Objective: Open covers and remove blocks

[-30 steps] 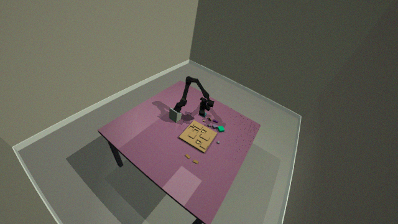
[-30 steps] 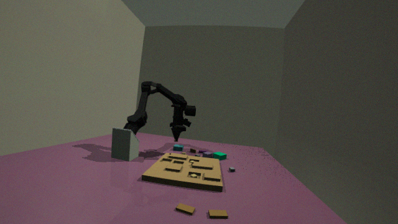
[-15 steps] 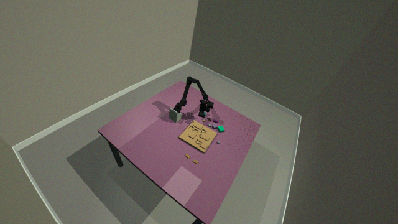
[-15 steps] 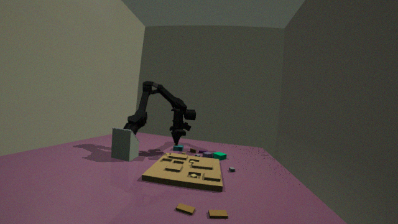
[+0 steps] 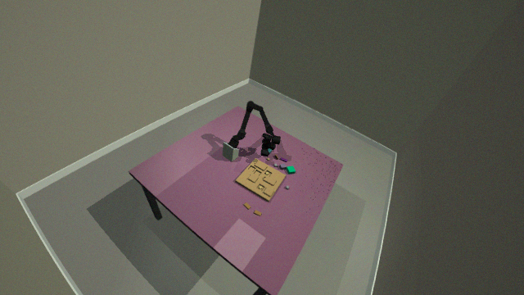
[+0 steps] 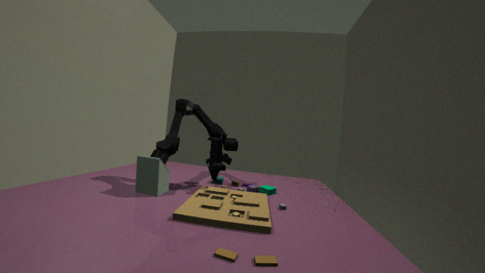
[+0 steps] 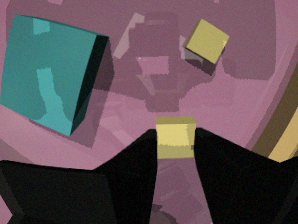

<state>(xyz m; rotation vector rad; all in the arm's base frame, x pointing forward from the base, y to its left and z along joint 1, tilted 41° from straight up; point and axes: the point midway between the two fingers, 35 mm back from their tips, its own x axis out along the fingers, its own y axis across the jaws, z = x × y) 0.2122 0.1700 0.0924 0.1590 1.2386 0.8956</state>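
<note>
My gripper [image 5: 265, 154] [image 6: 214, 180] [image 7: 174, 136] is shut on a small yellow block [image 7: 175, 131], low over the table behind the board; whether the block touches the table I cannot tell. A second yellow block [image 7: 207, 40] [image 6: 224, 186] lies on the table ahead of the fingers. The tan puzzle board [image 5: 250, 187] [image 6: 189, 212] lies flat. Its raised covers [image 6: 212, 205] [image 6: 246, 203] [image 6: 258, 216] [image 6: 217, 191] sit beside uncovered wells. A yellow piece [image 6: 236, 214] shows in the front well, and another [image 6: 234, 197] in a well farther back. The two left wells look dark.
A teal block [image 7: 45, 75] [image 6: 220, 180] stands close to the fingers. Behind the board lie a brown block [image 6: 235, 183], a purple block [image 6: 252, 188] and a green block [image 5: 291, 170]. A grey cube [image 5: 287, 187] lies to the right. Two tan pieces [image 6: 226, 255] [image 6: 265, 261] lie in front.
</note>
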